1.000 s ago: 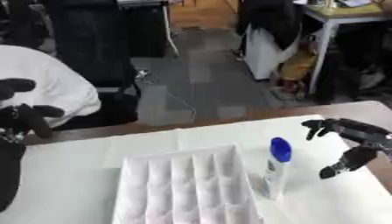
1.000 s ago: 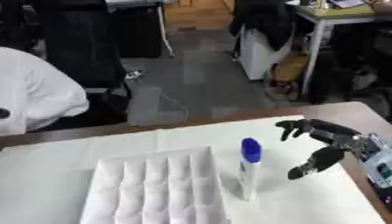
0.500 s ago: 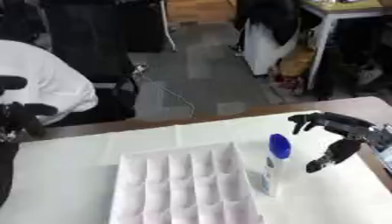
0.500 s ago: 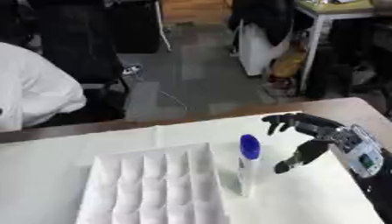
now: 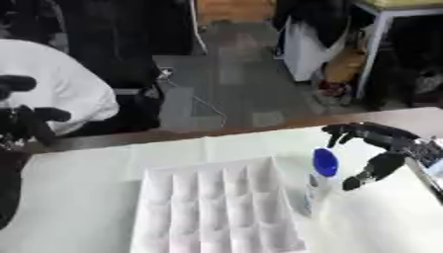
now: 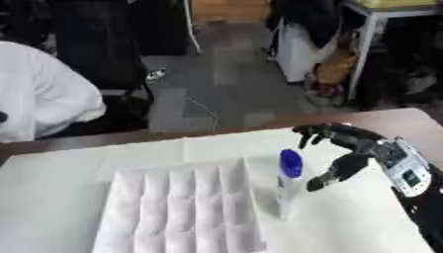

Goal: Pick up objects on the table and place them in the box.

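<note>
White box (image 6: 177, 207), ribbed into narrow compartments, lies on the pale table (image 6: 61, 197). Slim white bottle (image 6: 287, 185) with rounded blue cap stands upright just beside its right edge. Right hand (image 6: 346, 150), black, spread wide, near the cap. Left hand (image 5: 26, 123) at the left edge, fingers open, holding nothing.

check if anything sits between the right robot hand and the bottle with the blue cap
Nothing visible does. The right robot hand hangs open just right of the white bottle with the blue cap, with only bare white table cover between them. The white divided box lies on the bottle's other side.
</note>
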`<action>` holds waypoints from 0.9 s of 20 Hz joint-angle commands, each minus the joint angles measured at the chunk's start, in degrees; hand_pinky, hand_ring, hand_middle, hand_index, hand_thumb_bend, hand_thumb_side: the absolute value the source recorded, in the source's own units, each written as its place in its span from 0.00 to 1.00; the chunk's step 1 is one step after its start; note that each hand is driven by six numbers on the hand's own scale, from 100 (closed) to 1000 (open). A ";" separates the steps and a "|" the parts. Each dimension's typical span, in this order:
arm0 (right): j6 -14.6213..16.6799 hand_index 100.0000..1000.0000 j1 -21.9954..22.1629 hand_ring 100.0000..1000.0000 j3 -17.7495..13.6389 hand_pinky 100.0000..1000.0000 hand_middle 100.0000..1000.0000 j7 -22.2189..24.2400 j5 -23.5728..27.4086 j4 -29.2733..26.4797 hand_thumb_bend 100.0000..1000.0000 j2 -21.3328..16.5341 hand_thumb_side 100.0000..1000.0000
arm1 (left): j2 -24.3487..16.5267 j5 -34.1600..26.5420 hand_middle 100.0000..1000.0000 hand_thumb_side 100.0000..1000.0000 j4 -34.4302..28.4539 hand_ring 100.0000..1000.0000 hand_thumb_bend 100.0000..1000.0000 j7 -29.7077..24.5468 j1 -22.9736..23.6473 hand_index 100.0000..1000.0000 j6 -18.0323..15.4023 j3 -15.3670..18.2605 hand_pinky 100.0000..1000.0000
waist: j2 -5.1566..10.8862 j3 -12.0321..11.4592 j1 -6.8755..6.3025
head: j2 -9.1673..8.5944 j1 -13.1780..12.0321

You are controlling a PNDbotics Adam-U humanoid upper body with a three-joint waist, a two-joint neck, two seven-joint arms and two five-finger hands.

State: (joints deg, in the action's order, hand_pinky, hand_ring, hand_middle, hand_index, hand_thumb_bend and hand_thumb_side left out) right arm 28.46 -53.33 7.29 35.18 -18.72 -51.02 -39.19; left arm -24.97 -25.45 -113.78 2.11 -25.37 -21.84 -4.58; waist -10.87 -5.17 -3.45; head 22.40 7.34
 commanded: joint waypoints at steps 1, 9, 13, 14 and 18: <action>1.55 1.00 -0.76 0.97 -0.38 0.81 0.64 1.98 0.75 -0.70 1.00 -0.64 0.42 | -0.19 -0.37 0.69 0.84 -0.81 0.35 0.43 -0.36 -1.01 0.72 -0.07 0.19 0.62 | 0.60 -0.27 0.09 | -0.95 -0.12; 2.16 1.00 -0.38 0.98 -0.83 0.80 0.63 2.85 3.62 0.60 1.00 0.30 0.42 | 0.08 -0.54 0.69 0.84 -0.81 0.35 0.43 -0.53 -1.51 0.72 -0.08 0.21 0.62 | -0.06 -0.80 -0.08 | -1.26 -1.07; 2.21 1.00 -0.07 0.98 -0.73 0.80 0.62 3.99 5.04 0.85 1.00 0.30 0.43 | 0.06 -0.59 0.69 0.84 -0.81 0.35 0.43 -0.59 -1.62 0.72 -0.10 0.19 0.63 | -0.05 -0.90 0.00 | -0.95 -1.37; 2.19 1.00 -0.01 0.98 -0.69 0.80 0.62 4.24 5.32 0.86 1.00 0.30 0.43 | 0.05 -0.61 0.69 0.84 -0.81 0.35 0.43 -0.59 -1.65 0.72 -0.11 0.20 0.63 | -0.03 -0.93 0.03 | -0.90 -1.42; 2.01 1.00 0.27 0.98 -0.56 0.79 0.62 5.17 6.26 0.89 1.00 0.34 0.44 | 0.03 -0.72 0.69 0.84 -0.81 0.35 0.43 -0.59 -1.79 0.72 -0.13 0.20 0.63 | 0.04 -1.03 0.13 | -0.88 -1.66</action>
State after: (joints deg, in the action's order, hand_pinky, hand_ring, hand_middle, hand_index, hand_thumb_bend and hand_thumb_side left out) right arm 27.06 -52.29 6.93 36.59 -13.01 -49.74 -37.78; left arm -24.47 -25.96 -113.78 1.64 -26.33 -21.86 -4.60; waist -11.70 -6.14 -3.53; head 21.94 6.26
